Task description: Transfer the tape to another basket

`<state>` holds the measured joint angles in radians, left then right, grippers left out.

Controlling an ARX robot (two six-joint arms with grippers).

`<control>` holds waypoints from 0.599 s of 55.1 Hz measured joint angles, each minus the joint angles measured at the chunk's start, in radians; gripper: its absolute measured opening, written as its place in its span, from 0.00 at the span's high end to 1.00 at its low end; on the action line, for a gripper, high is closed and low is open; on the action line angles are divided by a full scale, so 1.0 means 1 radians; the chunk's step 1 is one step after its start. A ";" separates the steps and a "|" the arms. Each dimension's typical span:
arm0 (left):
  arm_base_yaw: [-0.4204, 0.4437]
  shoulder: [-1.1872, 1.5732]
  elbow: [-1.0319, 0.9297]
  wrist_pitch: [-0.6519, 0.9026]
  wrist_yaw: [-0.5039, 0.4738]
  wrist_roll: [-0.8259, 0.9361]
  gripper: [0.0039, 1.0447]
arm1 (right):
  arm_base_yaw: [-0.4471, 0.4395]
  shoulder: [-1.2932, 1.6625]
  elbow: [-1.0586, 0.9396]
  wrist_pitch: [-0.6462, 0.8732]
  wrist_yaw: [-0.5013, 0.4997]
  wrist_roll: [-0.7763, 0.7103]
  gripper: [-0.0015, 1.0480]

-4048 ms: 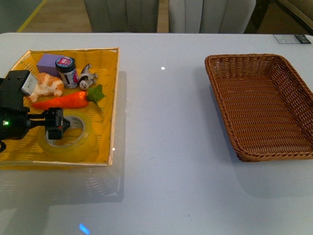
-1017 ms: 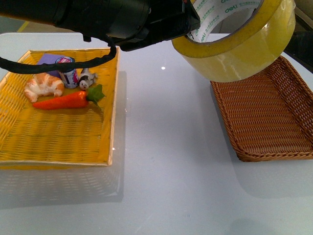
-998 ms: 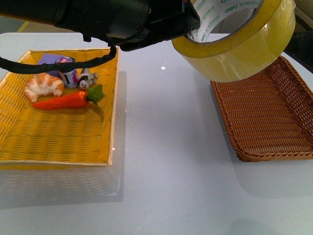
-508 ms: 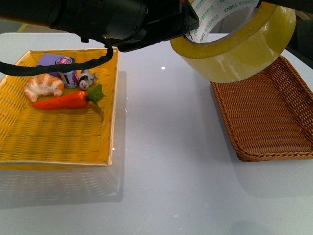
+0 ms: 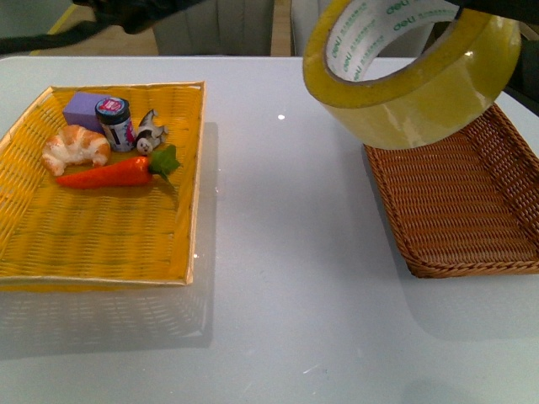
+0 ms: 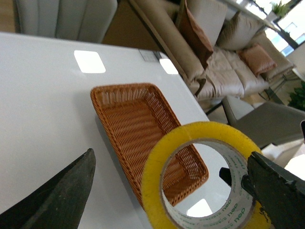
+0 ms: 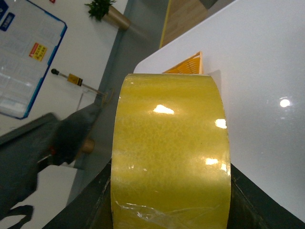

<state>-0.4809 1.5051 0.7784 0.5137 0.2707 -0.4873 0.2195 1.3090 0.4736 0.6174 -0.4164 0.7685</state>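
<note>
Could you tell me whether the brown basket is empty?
Empty where visible: the basket shows only bare weave, and the tape hangs in the air.

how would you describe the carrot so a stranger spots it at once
On the white table, look in the yellow tray on the left. The carrot lies in front of the croissant, the only long orange thing with a green end.
</note>
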 joint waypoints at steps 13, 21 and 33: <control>0.074 -0.180 -0.094 0.027 -0.012 -0.024 0.08 | -0.092 -0.001 -0.029 0.018 -0.036 0.005 0.55; 0.082 -0.312 -0.232 0.143 -0.513 0.243 0.29 | -0.166 0.023 -0.029 0.061 -0.057 0.024 0.55; 0.216 -0.501 -0.476 0.174 -0.524 0.457 0.75 | -0.251 0.227 0.017 0.188 -0.068 0.058 0.55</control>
<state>-0.2646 1.0042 0.3023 0.6876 -0.2531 -0.0303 -0.0319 1.5364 0.4908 0.8055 -0.4843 0.8265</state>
